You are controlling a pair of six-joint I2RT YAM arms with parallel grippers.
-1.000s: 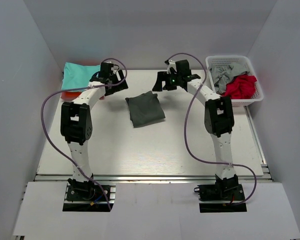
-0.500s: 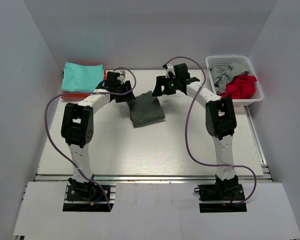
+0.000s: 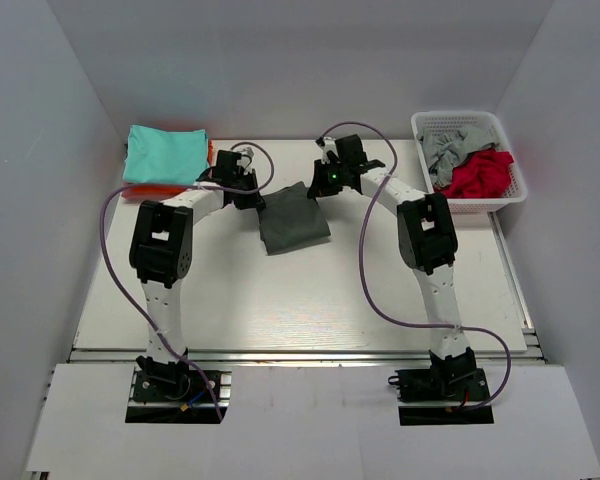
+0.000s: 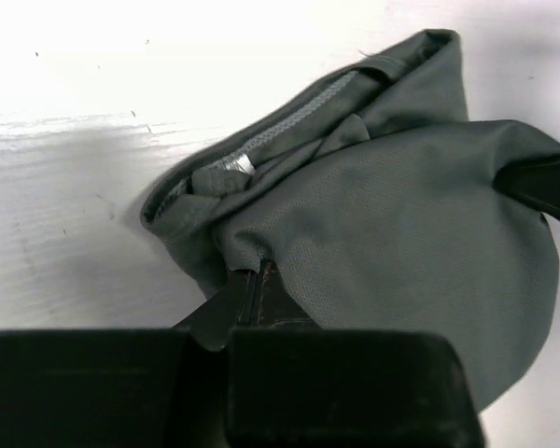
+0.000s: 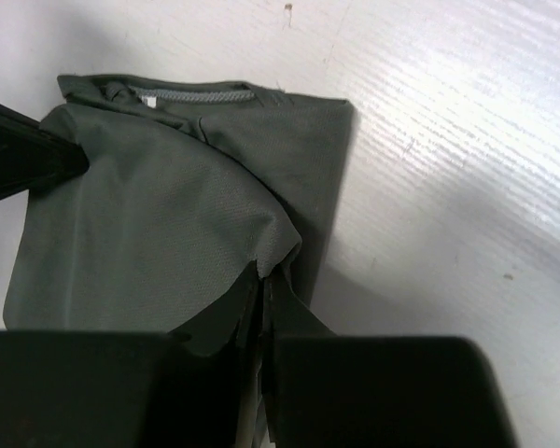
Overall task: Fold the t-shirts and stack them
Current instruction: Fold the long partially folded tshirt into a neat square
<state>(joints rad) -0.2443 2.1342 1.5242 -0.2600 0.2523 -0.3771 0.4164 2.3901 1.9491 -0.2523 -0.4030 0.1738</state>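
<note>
A folded dark charcoal grey t-shirt (image 3: 293,217) lies mid-table at the back. My left gripper (image 3: 253,197) is shut on its far left corner, and the cloth (image 4: 392,224) bunches up from the closed jaws (image 4: 255,276). My right gripper (image 3: 318,187) is shut on the far right corner, with the fabric (image 5: 159,215) pinched at the fingertips (image 5: 264,276). The shirt's collar (image 5: 187,93) shows at the fold's far edge. A teal t-shirt (image 3: 164,153) lies folded on an orange one (image 3: 140,188) at the back left.
A white mesh basket (image 3: 507,190) at the back right holds a light grey t-shirt (image 3: 448,150) and a red t-shirt (image 3: 482,172). White walls enclose the table on three sides. Purple cables loop from both arms.
Both grippers moved inward to the dark shirt's far corners and went from open to shut on the cloth. The shirt's far edge is now slightly gathered.
</note>
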